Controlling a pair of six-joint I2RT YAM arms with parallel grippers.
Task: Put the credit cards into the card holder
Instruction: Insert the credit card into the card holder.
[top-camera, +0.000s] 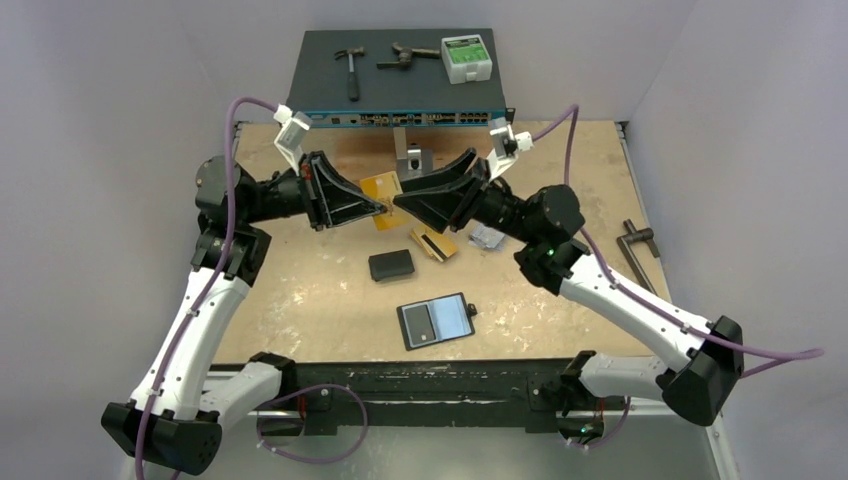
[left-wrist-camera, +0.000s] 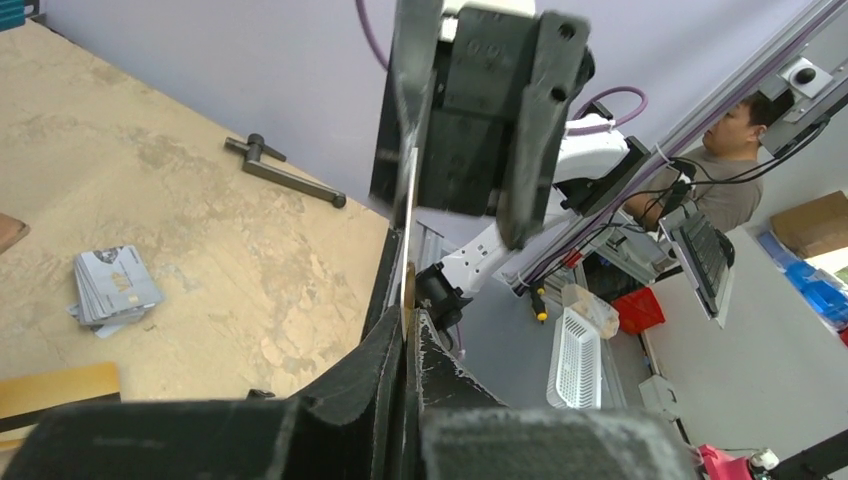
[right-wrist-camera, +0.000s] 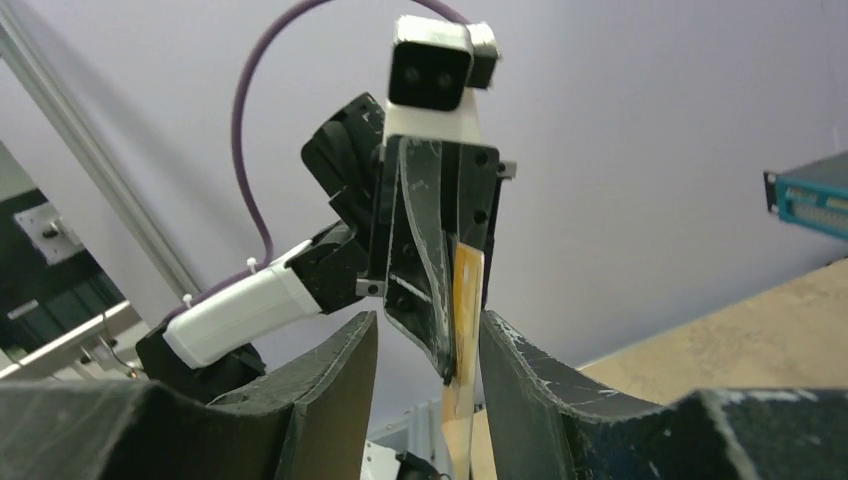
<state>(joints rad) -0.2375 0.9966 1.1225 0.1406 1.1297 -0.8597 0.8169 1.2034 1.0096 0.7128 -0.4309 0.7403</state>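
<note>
Judged the step to be a mid-air hand-over of one gold card (top-camera: 378, 186), above the far half of the table (top-camera: 300, 300). Found the left gripper (top-camera: 384, 208) pinched shut on that card, which showed edge-on in the left wrist view. Found the right gripper (top-camera: 397, 198) tip to tip with it, jaws parted, fingers (right-wrist-camera: 335, 385) standing either side of the card with no clear grip.

Reckoned the next move called for closing the right gripper on the card and opening the left, then carrying the card down to the holder (top-camera: 437, 320) and sliding it edge-first into a pocket. Probably needed a low, flat approach, given so thin a card and so glossy a pocket.

Spotted the holder lying open near the front edge, well apart from both grippers.

Counted:
- two grippers
- one holder
- one black pouch (top-camera: 392, 265), between holder and grippers
- several gold cards: the one aloft and a small fanned stack (top-camera: 433, 243) on the table beside the pouch
- one silver stack (top-camera: 487, 237) of several cards, exact number unreadable

Could not tell whether the holder's pockets already held a card.
</note>
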